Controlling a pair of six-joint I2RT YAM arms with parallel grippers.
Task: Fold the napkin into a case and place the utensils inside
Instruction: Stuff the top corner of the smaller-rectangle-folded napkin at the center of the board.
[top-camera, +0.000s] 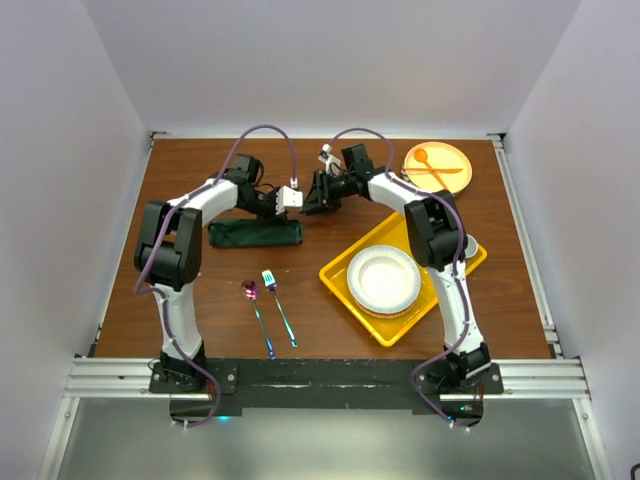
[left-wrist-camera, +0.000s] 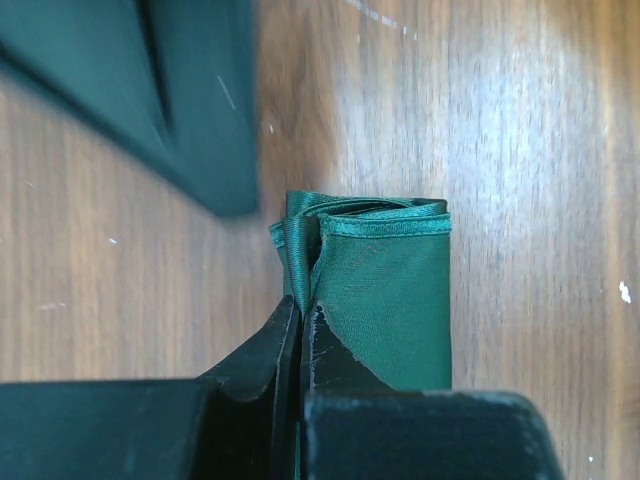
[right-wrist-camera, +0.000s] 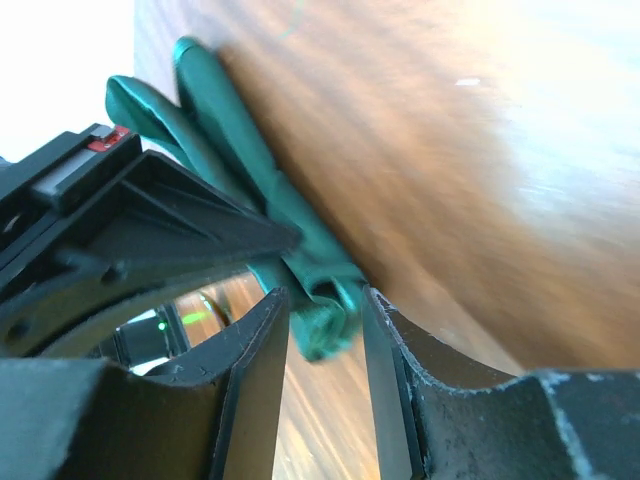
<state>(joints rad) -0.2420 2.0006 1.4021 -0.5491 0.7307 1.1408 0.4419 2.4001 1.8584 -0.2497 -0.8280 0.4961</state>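
Two grippers meet at the middle of the table's far half. The napkin (top-camera: 250, 233) lies as a narrow dark green strip left of centre, and one end of it is lifted off the wood. The left gripper (left-wrist-camera: 300, 318) is clamped tight on that folded end. Near of the strip, the spoon (top-camera: 259, 320) and fork (top-camera: 280, 310) lie side by side, apart from the cloth. The right gripper (right-wrist-camera: 325, 310) stands half open with a bunched bit of napkin beyond its fingertips. Right of centre a white plate (top-camera: 383, 280) sits in a yellow tray (top-camera: 340, 272), and an orange plate (top-camera: 450, 155) lies far right.
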